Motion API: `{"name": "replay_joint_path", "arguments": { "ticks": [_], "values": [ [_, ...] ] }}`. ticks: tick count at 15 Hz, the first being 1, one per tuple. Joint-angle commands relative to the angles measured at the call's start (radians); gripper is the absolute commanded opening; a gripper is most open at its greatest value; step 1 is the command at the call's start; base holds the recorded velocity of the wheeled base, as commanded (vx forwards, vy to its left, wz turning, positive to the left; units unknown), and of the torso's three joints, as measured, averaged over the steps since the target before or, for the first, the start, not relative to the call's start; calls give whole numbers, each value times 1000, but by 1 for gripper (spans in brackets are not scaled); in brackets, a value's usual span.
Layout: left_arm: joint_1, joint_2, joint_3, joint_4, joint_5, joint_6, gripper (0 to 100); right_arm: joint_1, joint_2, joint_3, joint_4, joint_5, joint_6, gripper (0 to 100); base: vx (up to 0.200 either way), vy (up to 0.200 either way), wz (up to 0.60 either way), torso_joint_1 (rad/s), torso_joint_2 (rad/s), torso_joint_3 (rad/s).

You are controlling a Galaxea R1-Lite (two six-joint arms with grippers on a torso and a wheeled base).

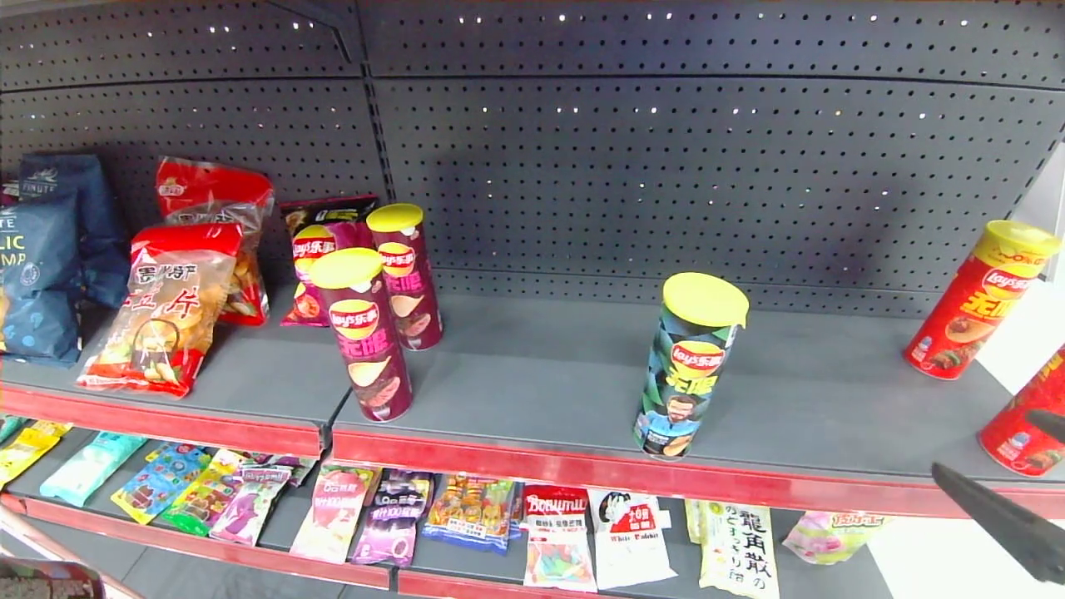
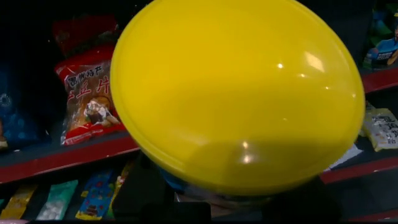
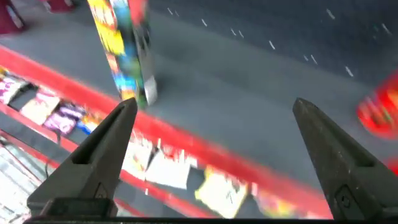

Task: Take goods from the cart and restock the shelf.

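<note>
Upper shelf [image 1: 541, 391], grey with a red front edge. A green can [image 1: 691, 366] with a yellow lid stood upright at the front edge, right of centre. Two purple cans [image 1: 366, 333] stood to its left, two red cans [image 1: 978, 299] at the right end, and snack bags [image 1: 166, 308] at the left end. The right gripper [image 3: 214, 102] hung before the front edge, fingers spread, holding nothing. A yellow-lidded can [image 2: 236, 93] sat close before the left wrist camera; the left gripper was part shut, perhaps holding it.

Ahead of the right end effector [image 3: 214, 106], bare shelf [image 3: 249, 87] lies open between the green can [image 3: 121, 50] and, seemingly, a blurred red can [image 3: 380, 112].
</note>
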Motion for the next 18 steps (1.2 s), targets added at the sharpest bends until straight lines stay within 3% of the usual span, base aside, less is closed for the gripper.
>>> {"name": "replay_joint_path", "arguments": {
  "ticks": [1, 2, 5, 9, 11, 18],
  "values": [
    [-5, 8, 21, -6, -19, -8, 0, -82, -408, -56, 372, 26, -8, 100, 0, 0, 0, 0, 0, 0],
    [-6, 8, 23, -6, -21, -8, 0, -84, -408, -68, 398, 24, -8, 100, 0, 0, 0, 0, 0, 0],
    [-16, 9, 26, -6, -42, -14, 0, -105, -443, -44, 431, -192, -25, 100, 0, 0, 0, 0, 0, 0],
    [-35, 16, 38, -6, -95, -14, 0, -98, -478, -22, 472, -177, -39, 100, 0, 0, 0, 0, 0, 0],
    [-35, 29, 32, -8, -88, -42, 0, -99, -507, 30, 469, -143, -39, 100, 0, 0, 0, 0, 0, 0],
    [-34, 60, 6, -9, -64, -45, 0, -98, -638, 122, 478, -145, -55, 100, 0, 0, 0, 0, 0, 0]
  ]
}}
